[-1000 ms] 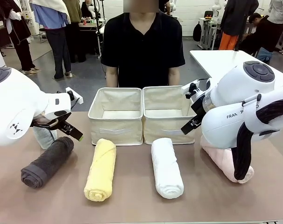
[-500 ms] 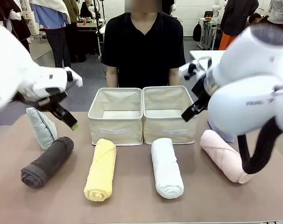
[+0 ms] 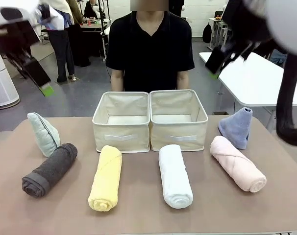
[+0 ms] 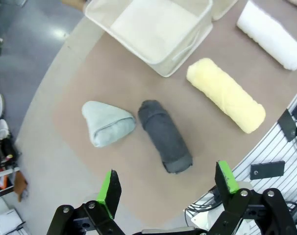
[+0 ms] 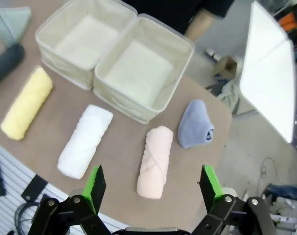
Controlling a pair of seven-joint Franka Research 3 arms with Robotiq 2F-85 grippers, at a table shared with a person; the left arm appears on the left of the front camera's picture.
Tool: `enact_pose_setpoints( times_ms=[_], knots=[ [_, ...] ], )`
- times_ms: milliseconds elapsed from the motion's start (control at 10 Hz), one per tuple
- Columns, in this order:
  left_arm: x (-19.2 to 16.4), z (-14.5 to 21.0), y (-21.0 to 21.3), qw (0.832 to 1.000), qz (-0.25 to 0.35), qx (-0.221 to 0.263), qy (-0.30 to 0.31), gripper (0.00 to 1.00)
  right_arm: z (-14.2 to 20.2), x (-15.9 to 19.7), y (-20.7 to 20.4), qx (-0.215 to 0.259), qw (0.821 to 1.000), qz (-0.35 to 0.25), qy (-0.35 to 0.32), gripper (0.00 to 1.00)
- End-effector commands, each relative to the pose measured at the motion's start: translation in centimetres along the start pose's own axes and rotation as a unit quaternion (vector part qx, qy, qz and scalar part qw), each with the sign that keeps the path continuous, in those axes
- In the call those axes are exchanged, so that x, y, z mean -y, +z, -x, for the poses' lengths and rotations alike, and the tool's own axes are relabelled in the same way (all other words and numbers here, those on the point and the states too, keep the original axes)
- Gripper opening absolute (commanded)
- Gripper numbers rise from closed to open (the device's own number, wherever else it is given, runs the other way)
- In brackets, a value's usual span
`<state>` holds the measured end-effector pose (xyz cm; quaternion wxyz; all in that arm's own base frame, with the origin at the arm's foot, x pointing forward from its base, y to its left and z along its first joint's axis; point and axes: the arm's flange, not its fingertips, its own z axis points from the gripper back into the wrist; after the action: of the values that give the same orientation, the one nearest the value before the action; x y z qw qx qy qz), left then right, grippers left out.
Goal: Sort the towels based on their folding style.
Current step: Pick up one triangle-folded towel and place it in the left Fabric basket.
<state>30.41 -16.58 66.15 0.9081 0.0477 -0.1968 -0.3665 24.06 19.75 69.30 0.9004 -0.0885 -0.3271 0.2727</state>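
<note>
Four rolled towels lie in a row at the front: dark grey [image 3: 49, 170], yellow [image 3: 106, 177], white [image 3: 175, 176] and pink [image 3: 237, 163]. A mint-blue cone [image 3: 43, 133] stands at the far left and a lavender-blue cone [image 3: 236, 127] at the far right. My left gripper [image 3: 40, 83] hangs high at the upper left, open and empty, above the grey roll [image 4: 164, 135] and mint cone [image 4: 108, 123]. High at the upper right, my right gripper [image 3: 218, 61] is also open and empty, over the pink roll [image 5: 155, 160] and lavender cone [image 5: 195, 124].
Two empty beige fabric bins stand side by side behind the rolls, the left one [image 3: 103, 136] and the right one [image 3: 200, 134]. A person in black stands behind them at the far edge. A white table [image 3: 256, 78] is off to the right.
Both arms have risen from table height to the top corners of the front view. The mint and lavender cones, partly hidden by them before, now show in full. No towel has moved.
</note>
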Motion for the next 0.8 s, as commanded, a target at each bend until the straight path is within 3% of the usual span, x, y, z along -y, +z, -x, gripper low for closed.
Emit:
enact_pose_setpoints(
  times_ms=[0,100,200,600,700],
  knots=[
    [-0.3,-0.2,0.9,0.999,-0.036,0.009,0.02,1.0,-0.4,0.7,0.4,0.012,0.999,0.032,-0.034,1.0],
    [0.1,0.2,0.8,0.998,-0.035,0.053,-0.005,1.0,0.0,0.0,0.0,0.0,1.0,0.0,0.0,1.0],
    [-0.2,-0.2,1.6,1.0,-0.013,0.011,0.004,1.0,0.0,0.0,0.0,0.0,1.0,0.0,0.0,1.0],
    [-0.3,-0.4,1.8,1.0,-0.016,0.019,0.004,1.0,-0.1,0.2,0.3,0.0,1.0,0.002,-0.007,1.0],
    [-3.7,0.8,1.5,0.984,0.136,0.0,-0.114,1.0,0.6,3.7,-0.2,-0.062,0.978,-0.195,0.028,1.0]
  ],
)
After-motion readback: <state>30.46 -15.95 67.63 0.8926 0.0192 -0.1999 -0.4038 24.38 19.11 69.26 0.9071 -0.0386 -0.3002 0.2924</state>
